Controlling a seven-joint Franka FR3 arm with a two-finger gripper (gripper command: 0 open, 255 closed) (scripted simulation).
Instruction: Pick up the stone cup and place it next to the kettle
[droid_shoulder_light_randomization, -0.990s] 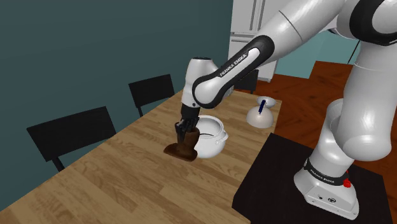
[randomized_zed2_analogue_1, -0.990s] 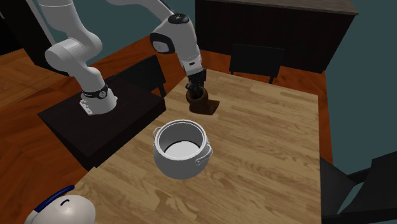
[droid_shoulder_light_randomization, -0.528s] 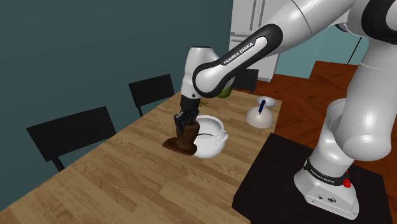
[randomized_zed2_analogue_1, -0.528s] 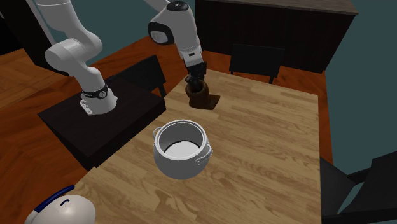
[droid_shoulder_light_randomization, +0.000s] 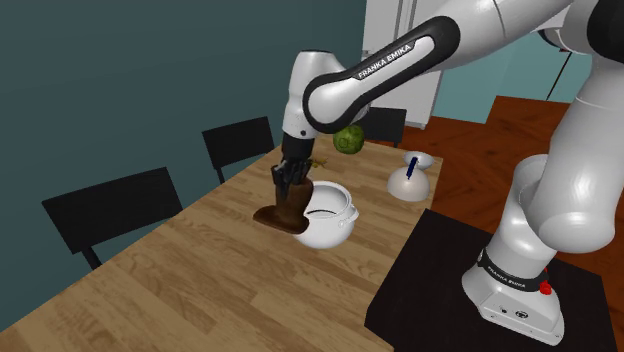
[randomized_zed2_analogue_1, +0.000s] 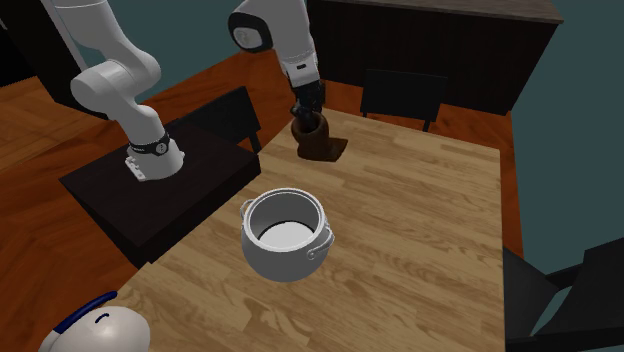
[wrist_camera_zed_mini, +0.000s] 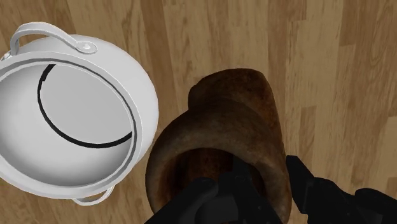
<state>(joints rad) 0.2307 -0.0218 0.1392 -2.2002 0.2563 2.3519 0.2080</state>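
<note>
The brown cup (droid_shoulder_light_randomization: 284, 212) is being held by its rim in the gripper (droid_shoulder_light_randomization: 289, 186), 1 finger inside & 1 outside, just off the table (droid_shoulder_light_randomization: 200, 285) by the white pot (droid_shoulder_light_randomization: 330, 225), so pick-up looks done; it's not yet being set next to the kettle (droid_shoulder_light_randomization: 409, 181).

Only readable bit is "FRANKA EMIKA" in white caps, running along the arm's dark forearm band (droid_shoulder_light_randomization: 383, 62) in the shoulder view. The dark base ring (droid_shoulder_light_randomization: 508, 272) just above the stand has some small white lettering too, same in the second exterior view (randomized_zed2_analogue_1: 148, 149), but it's way too tiny to make out.
</note>
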